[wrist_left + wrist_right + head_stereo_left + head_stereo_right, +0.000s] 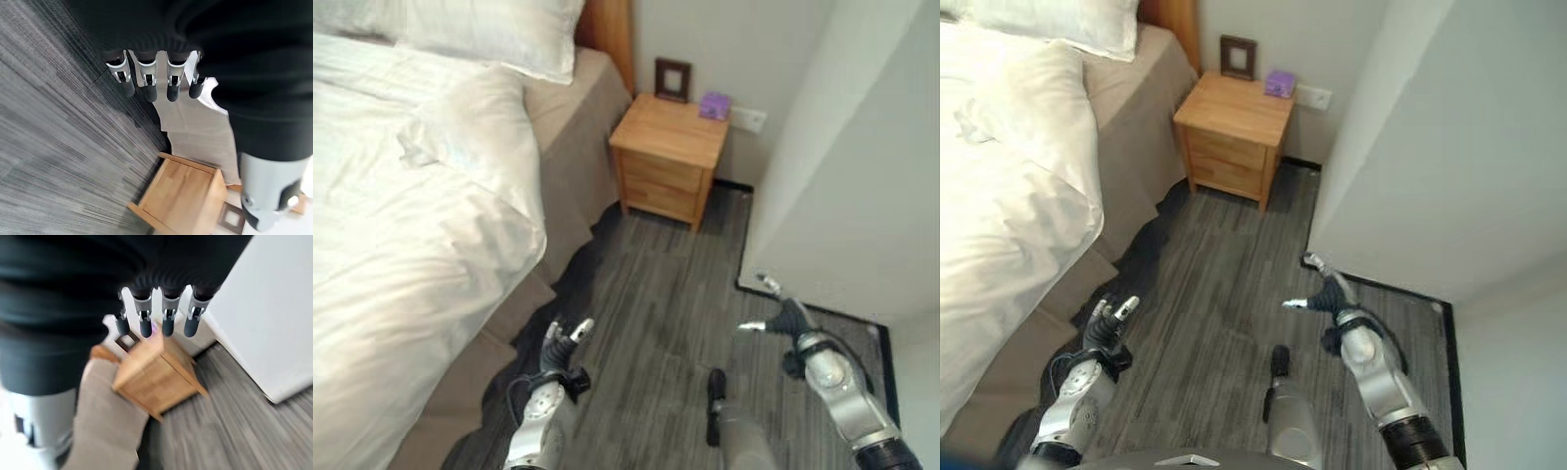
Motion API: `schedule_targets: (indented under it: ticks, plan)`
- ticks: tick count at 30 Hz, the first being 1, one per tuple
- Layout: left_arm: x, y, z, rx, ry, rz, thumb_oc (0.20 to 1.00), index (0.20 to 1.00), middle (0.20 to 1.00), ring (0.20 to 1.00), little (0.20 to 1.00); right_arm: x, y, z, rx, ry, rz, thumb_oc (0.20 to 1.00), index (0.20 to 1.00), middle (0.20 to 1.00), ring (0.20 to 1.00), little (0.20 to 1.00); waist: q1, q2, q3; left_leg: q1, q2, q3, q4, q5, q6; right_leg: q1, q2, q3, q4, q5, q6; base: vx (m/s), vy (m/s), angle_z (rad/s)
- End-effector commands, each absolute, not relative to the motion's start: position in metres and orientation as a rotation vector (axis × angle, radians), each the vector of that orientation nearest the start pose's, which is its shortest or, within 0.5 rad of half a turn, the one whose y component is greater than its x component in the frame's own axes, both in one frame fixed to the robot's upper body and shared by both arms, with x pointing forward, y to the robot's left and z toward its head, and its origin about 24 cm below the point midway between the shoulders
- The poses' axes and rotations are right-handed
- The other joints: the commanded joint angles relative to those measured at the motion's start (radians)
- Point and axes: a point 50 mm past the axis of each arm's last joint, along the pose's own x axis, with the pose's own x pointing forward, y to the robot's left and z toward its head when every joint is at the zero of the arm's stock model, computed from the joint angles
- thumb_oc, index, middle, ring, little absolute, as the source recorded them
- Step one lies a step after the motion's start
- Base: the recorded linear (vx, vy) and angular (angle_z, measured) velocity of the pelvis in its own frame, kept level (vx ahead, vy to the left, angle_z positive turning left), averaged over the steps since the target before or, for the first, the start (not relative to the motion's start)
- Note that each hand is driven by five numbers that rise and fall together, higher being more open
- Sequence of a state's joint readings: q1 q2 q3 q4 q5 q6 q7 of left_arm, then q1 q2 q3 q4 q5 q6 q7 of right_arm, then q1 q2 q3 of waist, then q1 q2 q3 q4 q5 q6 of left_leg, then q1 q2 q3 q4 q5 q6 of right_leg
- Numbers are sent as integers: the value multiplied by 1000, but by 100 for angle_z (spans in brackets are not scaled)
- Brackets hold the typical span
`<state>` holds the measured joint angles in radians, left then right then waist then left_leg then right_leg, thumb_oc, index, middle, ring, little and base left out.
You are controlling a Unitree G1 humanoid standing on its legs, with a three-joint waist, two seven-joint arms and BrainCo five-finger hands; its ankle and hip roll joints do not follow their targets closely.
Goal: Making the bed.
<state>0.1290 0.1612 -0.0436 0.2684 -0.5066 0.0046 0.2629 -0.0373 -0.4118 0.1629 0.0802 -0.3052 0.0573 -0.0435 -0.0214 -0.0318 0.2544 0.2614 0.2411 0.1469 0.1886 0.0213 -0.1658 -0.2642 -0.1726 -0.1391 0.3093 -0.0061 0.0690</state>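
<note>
hands [558, 345] [783, 321] low, fingers relaxed

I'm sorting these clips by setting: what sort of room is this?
A bedroom, possibly a hotel room: a bed with a rumpled white duvet and pillow, and a wooden nightstand against the wall, carrying a small picture frame.

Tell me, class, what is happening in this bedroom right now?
Nothing is being handled yet. The left robot hand and the right robot hand both hang open over the grey floor, holding nothing. The bed is on the robot's left: its white duvet lies rumpled and hangs over the side, with a pillow at the head. A wooden nightstand stands ahead, by the wall.
</note>
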Motion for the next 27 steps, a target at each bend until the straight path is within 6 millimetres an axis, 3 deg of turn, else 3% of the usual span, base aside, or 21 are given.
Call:
schedule_targets:
  ticks: [1, 2, 3, 5, 8, 9, 13, 15, 16, 17, 18, 19, 20, 22, 24, 26, 27]
  plan:
    - [213, 215, -17, -297, 263, 372, 1000, 1000, 1000, 1000, 1000, 250, -183, 49, -690, -13, 146, 1000, 1000, 1000, 1000, 1000, -22, -9, 6, -156, -122, -35, 247, -71, 29, 166, -69, -37, -263, 104, 81, 226, -379, 40]
    - [216, 212, -15, -310, 259, 348, 1000, 1000, 1000, 1000, 1000, 252, -186, 54, -678, -27, 127, 1000, 1000, 1000, 1000, 1000, 8, -33, 45, -280, -85, 67, 348, -36, 24, 243, -77, -90, -286, 68, 52, 233, -303, 40]
    - [219, 213, -12, -319, 246, 343, 1000, 1000, 1000, 1000, 1000, 252, -186, 53, -668, -19, 129, 1000, 1000, 1000, 1000, 1000, 10, -22, 45, -316, -62, 119, 292, -44, 32, 278, -63, -134, -306, 46, 51, 381, -322, 105]
    - [216, 215, -15, -307, 260, 355, 1000, 1000, 1000, 1000, 1000, 253, -184, 50, -673, -9, 142, 1000, 1000, 1000, 1000, 1000, 23, -12, 30, -334, -81, 176, 158, -63, 54, 331, -50, -171, -334, 22, 63, 411, -41, 126]
    - [209, 221, -22, -296, 292, 399, 1000, 1000, 1000, 1000, 1000, 256, -180, 53, -665, -25, 160, 1000, 1000, 1000, 1000, 1000, 38, 30, 9, -351, -27, 309, -109, 115, 29, 419, -23, -223, -359, -22, 81, 451, 83, 35]
    - [207, 221, -24, -299, 298, 409, 1000, 1000, 1000, 1000, 1000, 256, -179, 53, -669, -25, 164, 1000, 1000, 1000, 1000, 1000, 43, 34, 4, -363, -21, 329, -163, 137, 10, 459, -21, -237, -373, -45, 85, 438, 78, 43]
    - [195, 232, -31, -321, 329, 472, 1000, 1000, 1000, 1000, 1000, 261, -181, 60, -703, -44, 168, 1000, 1000, 1000, 1000, 1000, 46, 42, -24, -352, -7, 393, -219, 210, -2, 568, -27, -313, -371, -78, 105, 410, 116, 44]
    - [190, 235, -35, -321, 345, 490, 1000, 1000, 1000, 1000, 1000, 263, -178, 61, -699, -50, 173, 1000, 1000, 1000, 1000, 1000, 48, 34, -37, -330, -23, 395, -234, 201, 15, 583, -36, -320, -347, -93, 109, 347, 138, 50]
    - [183, 241, -41, -314, 380, 527, 1000, 1000, 1000, 1000, 1000, 264, -172, 62, -686, -64, 188, 1000, 1000, 1000, 1000, 1000, 64, 10, -51, -299, -59, 392, -243, 173, 54, 558, -72, -311, -170, -67, 121, 244, 134, 5]
    - [183, 241, -41, -313, 380, 528, 1000, 1000, 1000, 1000, 1000, 264, -171, 62, -684, -65, 188, 1000, 1000, 1000, 1000, 1000, 66, 5, -51, -297, -65, 396, -245, 170, 58, 550, -83, -306, -153, -73, 126, 398, 268, 5]
    - [182, 245, -43, -310, 402, 551, 1000, 1000, 1000, 1000, 1000, 266, -162, 65, -662, -83, 205, 1000, 1000, 1000, 1000, 1000, 60, -20, -43, -236, -102, 412, -259, 108, 105, 436, -153, -264, 75, 24, 171, 252, 179, -3]
    - [184, 246, -42, -300, 396, 551, 1000, 1000, 1000, 1000, 1000, 266, -160, 65, -660, -86, 208, 1000, 1000, 1000, 1000, 1000, 50, -26, -36, -205, -115, 413, -263, 86, 123, 399, -170, -234, 176, 105, 190, 297, 200, 9]
    - [185, 249, -39, -284, 390, 547, 1000, 1000, 1000, 1000, 1000, 267, -158, 66, -654, -90, 209, 1000, 1000, 1000, 1000, 1000, 43, -26, -25, -190, -111, 431, -265, 86, 146, 346, -173, -209, 235, 161, 185, 138, 69, 23]
    - [189, 252, -35, -267, 378, 541, 1000, 1000, 1000, 1000, 1000, 270, -153, 70, -648, -113, 220, 1000, 1000, 1000, 1000, 1000, 31, -28, -10, -154, -114, 420, -272, 56, 153, 262, -199, -179, 274, 176, 175, 264, 38, 87]
    - [196, 256, -28, -257, 344, 547, 1000, 1000, 1000, 1000, 1000, 272, -150, 74, -643, -129, 218, 1000, 1000, 1000, 1000, 1000, 27, -34, -3, -137, -112, 398, -273, 45, 139, 236, -233, -191, 200, 165, 162, 360, -76, 66]
    - [200, 257, -23, -262, 320, 550, 1000, 1000, 1000, 1000, 1000, 273, -149, 77, -637, -140, 215, 1000, 1000, 1000, 1000, 1000, 18, -42, 1, -134, -106, 374, -274, 44, 125, 237, -231, -190, 133, 151, 156, 264, -151, 75]
    - [206, 258, -16, -283, 280, 553, 1000, 1000, 1000, 1000, 1000, 274, -148, 80, -605, -149, 209, 1000, 1000, 1000, 1000, 1000, 3, -63, -3, -130, -97, 321, -274, 41, 97, 249, -190, -142, -78, 113, 151, 311, -241, 84]
